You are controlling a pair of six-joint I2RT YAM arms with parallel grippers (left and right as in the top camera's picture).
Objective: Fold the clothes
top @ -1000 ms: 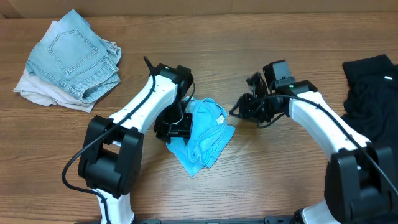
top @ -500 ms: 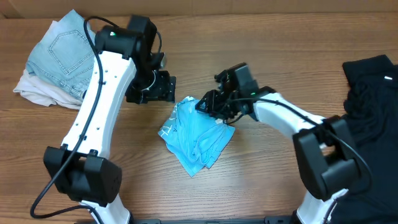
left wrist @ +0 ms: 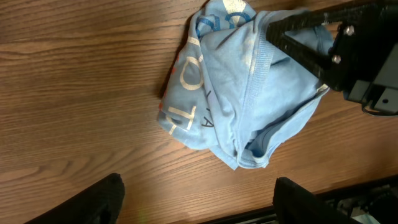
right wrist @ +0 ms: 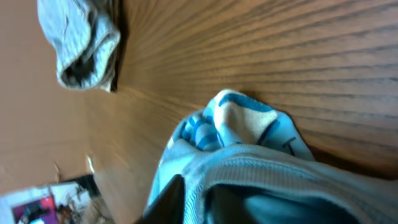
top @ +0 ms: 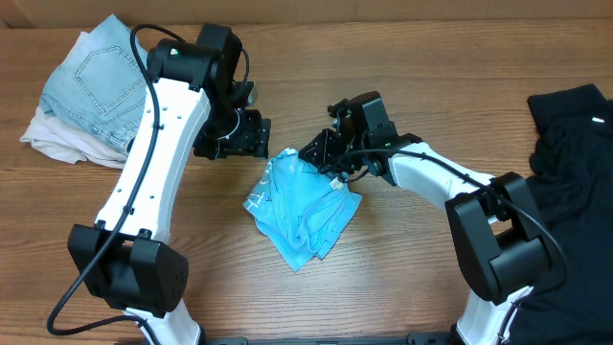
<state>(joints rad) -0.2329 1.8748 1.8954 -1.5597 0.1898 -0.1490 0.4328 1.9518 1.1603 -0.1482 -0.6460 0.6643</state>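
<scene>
The sky-blue T-shirt (top: 305,206) lies crumpled in a loose bundle at the table's middle, with white lettering showing (left wrist: 186,78). My right gripper (top: 321,158) is at its upper edge and shut on the ribbed collar (right wrist: 261,165). It also shows in the left wrist view (left wrist: 292,37) on the shirt's top. My left gripper (top: 235,139) is open and empty, raised above the table to the shirt's upper left. Its fingers (left wrist: 199,205) frame bare wood below the shirt.
Pale denim shorts (top: 115,86) lie on beige cloth (top: 53,139) at the back left; the shorts also show in the right wrist view (right wrist: 84,43). A black garment (top: 570,144) lies at the right edge. The table is brown wood (top: 402,268).
My left gripper has let go of the shirt and risen away to the upper left. My right gripper has moved left onto the shirt's upper edge and closed on the collar.
</scene>
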